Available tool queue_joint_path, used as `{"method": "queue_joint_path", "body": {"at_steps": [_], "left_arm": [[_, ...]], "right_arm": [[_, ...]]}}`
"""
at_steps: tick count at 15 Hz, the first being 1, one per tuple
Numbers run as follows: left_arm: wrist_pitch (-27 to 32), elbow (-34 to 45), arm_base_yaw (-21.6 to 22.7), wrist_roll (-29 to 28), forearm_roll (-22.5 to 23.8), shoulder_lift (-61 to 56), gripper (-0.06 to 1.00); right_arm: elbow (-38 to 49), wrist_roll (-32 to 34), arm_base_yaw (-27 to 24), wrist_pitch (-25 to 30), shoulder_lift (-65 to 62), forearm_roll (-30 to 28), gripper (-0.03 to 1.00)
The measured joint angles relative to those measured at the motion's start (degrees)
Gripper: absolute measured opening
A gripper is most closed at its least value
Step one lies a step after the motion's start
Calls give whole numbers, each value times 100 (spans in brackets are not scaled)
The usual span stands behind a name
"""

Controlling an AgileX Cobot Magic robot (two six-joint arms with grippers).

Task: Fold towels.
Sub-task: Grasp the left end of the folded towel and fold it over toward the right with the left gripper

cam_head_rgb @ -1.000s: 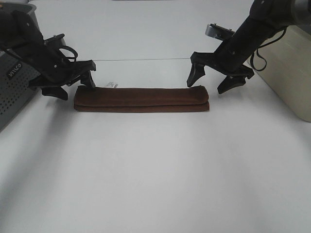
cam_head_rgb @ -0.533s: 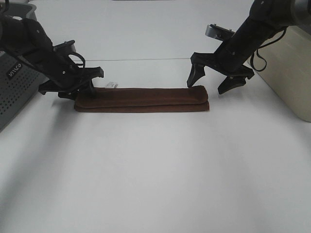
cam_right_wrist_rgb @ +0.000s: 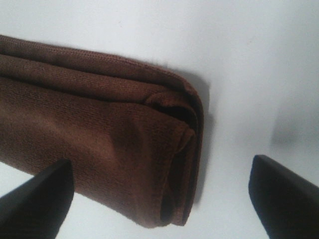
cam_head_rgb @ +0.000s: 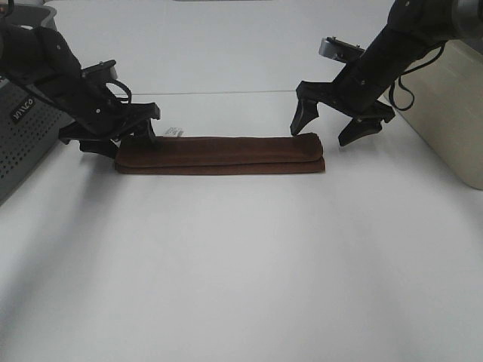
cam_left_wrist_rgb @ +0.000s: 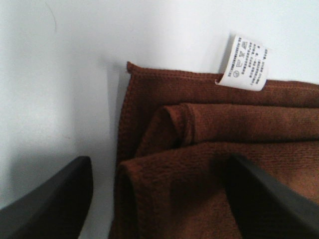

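Well left of the towel we note a grey perforated box. The left gripper sits low at the towel's left end. Its jaws are spread, one finger over bare table just off that end, the other above the cloth, grasping nothing. The towel, reddish-brown, lies folded into a long narrow strip, white tag poking from its far edge near the left end. The right gripper hovers at the towel's right end, jaws released, straddling it. A cream container stands further right.
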Motion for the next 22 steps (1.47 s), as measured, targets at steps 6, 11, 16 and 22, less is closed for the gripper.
{"method": "queue_joint_path", "body": {"at_steps": [6,11,16,22], "left_arm": [[17,-11,6,0,-178,74,6],[1392,-579,17,-722,1644,-315,6],[2532,-1799,-344,-922,1387,-453,6],[1358,-2160,-1662,-1713,378,218,18]], "right_arm": [[0,0,0,6,0,0,89],[0,0,0,160,0,34,89],[0,-6,0,458,-235,46,89],[0,-6,0,716,-934,-17,89]]}}
